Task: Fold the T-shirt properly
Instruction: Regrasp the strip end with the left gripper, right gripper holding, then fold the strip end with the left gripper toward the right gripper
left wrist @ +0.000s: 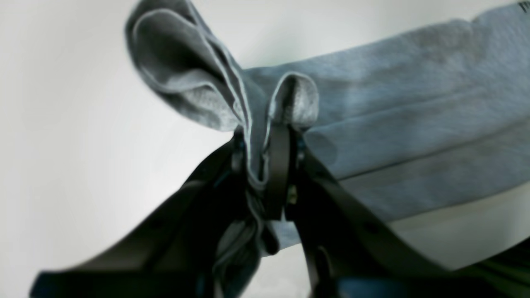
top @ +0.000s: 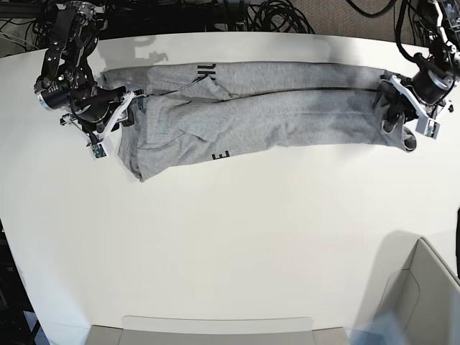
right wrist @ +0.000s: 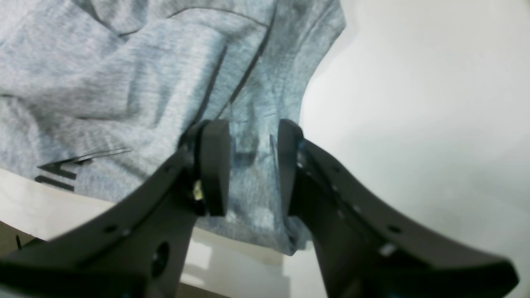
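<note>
The light grey T-shirt (top: pixel 273 108) lies pulled into a long band across the far half of the white table (top: pixel 230 237), with black letters showing at its top and bottom edges. At the band's right end my left gripper (top: pixel 394 108) is shut on a bunched fold of the T-shirt (left wrist: pixel 414 103). In the left wrist view, cloth is pinched between the left gripper (left wrist: pixel 267 132) jaws. At the band's left end my right gripper (top: pixel 115 116) stands open. In the right wrist view, the right gripper (right wrist: pixel 252 128) fingers straddle the T-shirt (right wrist: pixel 103 82) edge, jaws apart.
Cables (top: pixel 273 18) run behind the table's far edge. A grey box (top: pixel 424 302) stands at the near right corner, and a shallow tray (top: pixel 215 329) sits at the near edge.
</note>
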Controlling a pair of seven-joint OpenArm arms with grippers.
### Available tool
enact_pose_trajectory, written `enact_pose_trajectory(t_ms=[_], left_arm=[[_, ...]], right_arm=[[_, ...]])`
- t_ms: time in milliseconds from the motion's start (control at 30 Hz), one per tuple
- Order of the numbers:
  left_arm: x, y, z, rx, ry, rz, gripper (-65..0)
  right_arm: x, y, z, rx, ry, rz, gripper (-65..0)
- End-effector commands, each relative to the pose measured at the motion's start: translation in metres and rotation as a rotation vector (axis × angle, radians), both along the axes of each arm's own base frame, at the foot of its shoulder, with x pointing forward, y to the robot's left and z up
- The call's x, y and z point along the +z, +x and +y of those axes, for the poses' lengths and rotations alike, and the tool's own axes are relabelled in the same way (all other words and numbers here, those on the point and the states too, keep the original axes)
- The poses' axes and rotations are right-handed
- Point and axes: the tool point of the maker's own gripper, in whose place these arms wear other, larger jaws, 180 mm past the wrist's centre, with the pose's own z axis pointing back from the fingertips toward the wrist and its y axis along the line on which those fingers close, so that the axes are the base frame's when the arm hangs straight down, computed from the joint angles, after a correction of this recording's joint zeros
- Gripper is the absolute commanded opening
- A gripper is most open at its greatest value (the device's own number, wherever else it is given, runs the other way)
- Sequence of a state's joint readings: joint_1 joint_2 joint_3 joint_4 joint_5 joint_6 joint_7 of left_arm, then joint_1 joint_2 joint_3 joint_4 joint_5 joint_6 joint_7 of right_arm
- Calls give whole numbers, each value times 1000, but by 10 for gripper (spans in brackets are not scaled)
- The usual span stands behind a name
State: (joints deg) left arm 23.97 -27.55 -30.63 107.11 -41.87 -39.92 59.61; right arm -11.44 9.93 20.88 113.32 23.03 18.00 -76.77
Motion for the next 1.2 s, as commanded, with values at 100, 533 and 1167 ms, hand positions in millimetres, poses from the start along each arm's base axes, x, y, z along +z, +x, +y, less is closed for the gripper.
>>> enact_pose_trajectory(t_ms=[100, 533, 1167], left_arm=[[24, 8, -24, -44, -4, -84, -617], [13, 6, -66, -127, -62, -66, -583], [-5, 9, -80, -73, -27, -56, -603]], right_arm=[[10, 8, 0, 6, -2, -43, -451], [10, 8, 0, 6, -2, -43, -451], [10, 8, 1, 5, 1, -43, -451]])
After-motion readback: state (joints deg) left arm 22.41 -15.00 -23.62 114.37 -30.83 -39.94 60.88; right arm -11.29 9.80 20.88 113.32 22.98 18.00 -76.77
